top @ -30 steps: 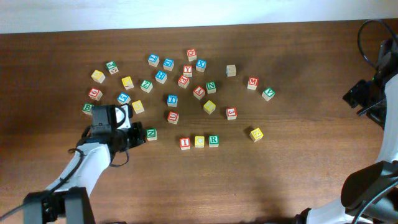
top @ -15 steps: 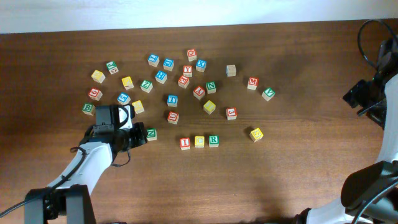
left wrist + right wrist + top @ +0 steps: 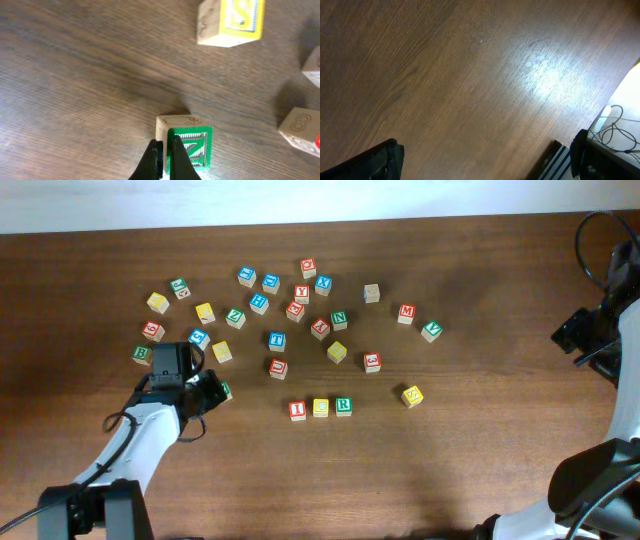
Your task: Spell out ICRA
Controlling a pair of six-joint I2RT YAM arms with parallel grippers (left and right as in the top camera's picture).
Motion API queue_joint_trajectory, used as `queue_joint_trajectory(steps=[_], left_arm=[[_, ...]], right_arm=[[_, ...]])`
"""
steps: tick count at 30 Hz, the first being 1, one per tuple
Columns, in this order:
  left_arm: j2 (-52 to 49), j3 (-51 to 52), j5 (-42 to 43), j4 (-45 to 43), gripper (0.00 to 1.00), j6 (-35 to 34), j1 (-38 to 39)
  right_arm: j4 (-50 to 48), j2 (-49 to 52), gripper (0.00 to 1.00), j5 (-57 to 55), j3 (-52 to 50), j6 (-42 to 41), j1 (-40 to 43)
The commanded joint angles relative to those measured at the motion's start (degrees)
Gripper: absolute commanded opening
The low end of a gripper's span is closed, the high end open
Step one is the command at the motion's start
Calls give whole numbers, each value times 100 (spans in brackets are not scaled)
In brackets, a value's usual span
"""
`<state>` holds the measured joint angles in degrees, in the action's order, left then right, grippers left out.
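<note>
The left fingers (image 3: 169, 162) are pressed together with nothing between them. Their tips sit over the near edge of a green-faced cube (image 3: 192, 145), on its green top face; whether they press on it or hang just above it cannot be told. From overhead that cube is mostly hidden under the left arm, at the left side of the table (image 3: 450, 470). Farther out in the left wrist view a yellow-faced cube (image 3: 232, 20) lies well apart from the green one, and two more cubes are cut off by the right edge.

The right fingers (image 3: 380, 159) stand spread wide and hold nothing, with only bare wood below them, off at the right end of the table away from all the cubes.

In the lower middle of the table three cubes lie in a straight row, just beside one another: the red-faced I cube (image 3: 297, 410), the yellow-faced C cube (image 3: 320, 408) and the green-faced R cube (image 3: 343, 405). The red-faced A cube (image 3: 320, 328), as far as its letter can be read, lies up in the loose scatter, just beside a green N cube (image 3: 339, 320) and well apart from the row
</note>
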<state>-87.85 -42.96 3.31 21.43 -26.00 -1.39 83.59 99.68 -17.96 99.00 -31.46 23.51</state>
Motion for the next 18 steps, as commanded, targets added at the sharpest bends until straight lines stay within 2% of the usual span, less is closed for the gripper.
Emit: queue_joint_trajectory(steps=[1, 3, 5, 6, 12, 13, 15, 18], left_arm=[[-299, 334, -664, 485, 0, -184, -26], [-299, 334, -710, 573, 0, -188, -26], [-299, 334, -1314, 885, 0, -634, -26], [-299, 326, -1388, 1051, 0, -636, -26], [-299, -114, -1351, 1952, 0, -850, -9], [-299, -214, -1128, 2098, 0, -721, 35], [-299, -280, -317, 2061, 0, -15, 216], [-299, -282, 501, 1727, 0, 691, 509]], right_arm=[[2, -59, 98, -24, 55, -33, 15], [2, -59, 98, -24, 55, -33, 15], [2, -59, 98, -24, 55, -33, 15], [2, -59, 98, -24, 55, -33, 15], [2, -59, 98, -24, 55, -35, 15], [2, -59, 98, -24, 55, -35, 15], [2, -59, 98, -24, 55, -33, 15], [2, -59, 98, -24, 55, -33, 15]])
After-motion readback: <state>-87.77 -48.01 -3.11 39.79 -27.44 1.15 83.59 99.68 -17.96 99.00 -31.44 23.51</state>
